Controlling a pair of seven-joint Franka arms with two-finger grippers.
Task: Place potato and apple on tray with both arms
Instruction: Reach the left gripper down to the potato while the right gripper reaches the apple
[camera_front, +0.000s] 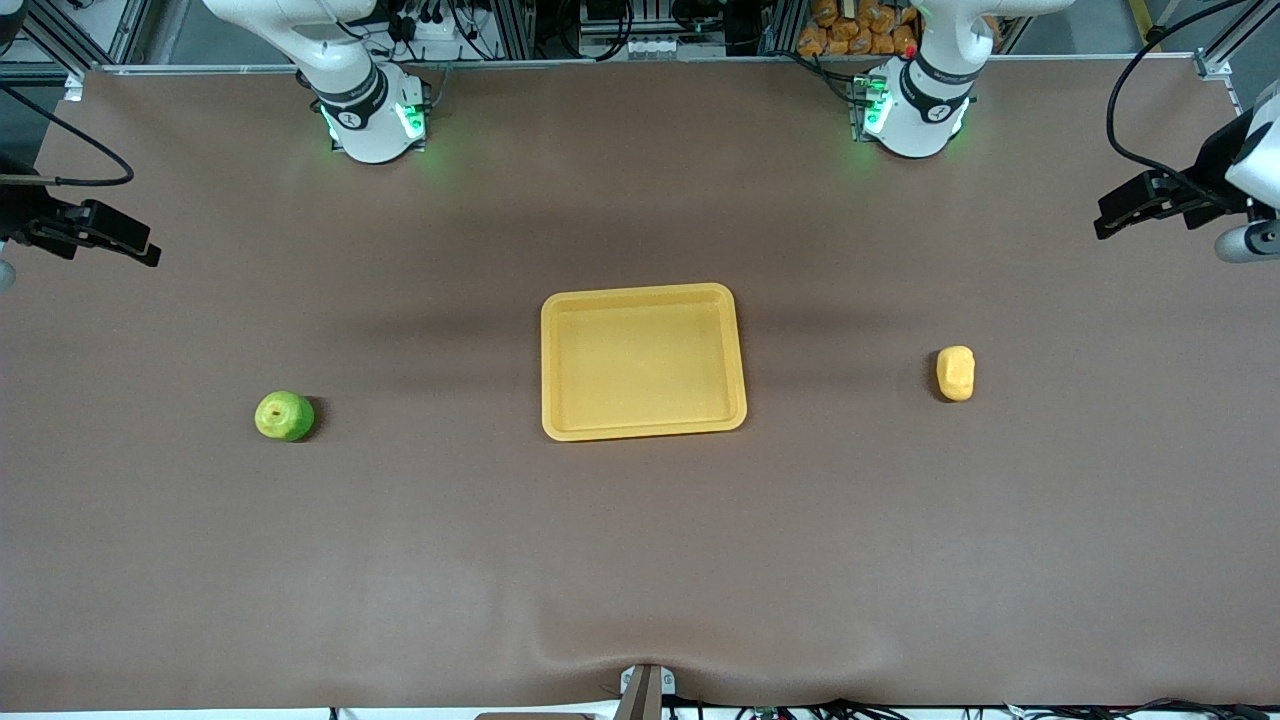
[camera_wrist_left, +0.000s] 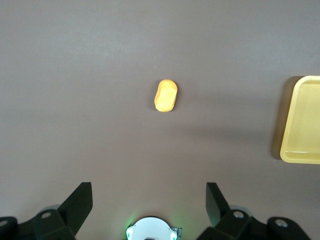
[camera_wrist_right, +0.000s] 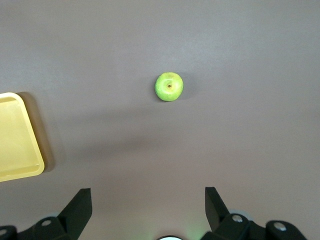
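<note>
1. The left gripper (camera_wrist_left: 149, 202) hangs high over the table's left-arm end, fingers (camera_wrist_left: 77, 202) spread wide with nothing between them.
2. Below it on the brown table (camera_front: 640, 560) lies the potato (camera_wrist_left: 166, 96), a pale yellow-orange oblong lump resting on bare tabletop, well apart from the tray (camera_wrist_left: 301, 122).
3. The right gripper (camera_wrist_right: 148, 202) hangs high over the table's right-arm end, its fingers (camera_wrist_right: 78, 202) likewise wide apart and holding nothing.
4. Under it sits the apple (camera_wrist_right: 169, 86), bright green, stem dimple facing up, alone on the tabletop and well apart from the tray.
5. In the front view the yellow-orange tray (camera_front: 556, 365) lies at the middle of the table, between the apple (camera_front: 284, 416) and the potato (camera_front: 956, 373), with nothing in it.
6. The apple lies slightly nearer the front camera than the potato.
7. Both arm bases (camera_front: 375, 120) glow green along the table's top edge in that view.
</note>
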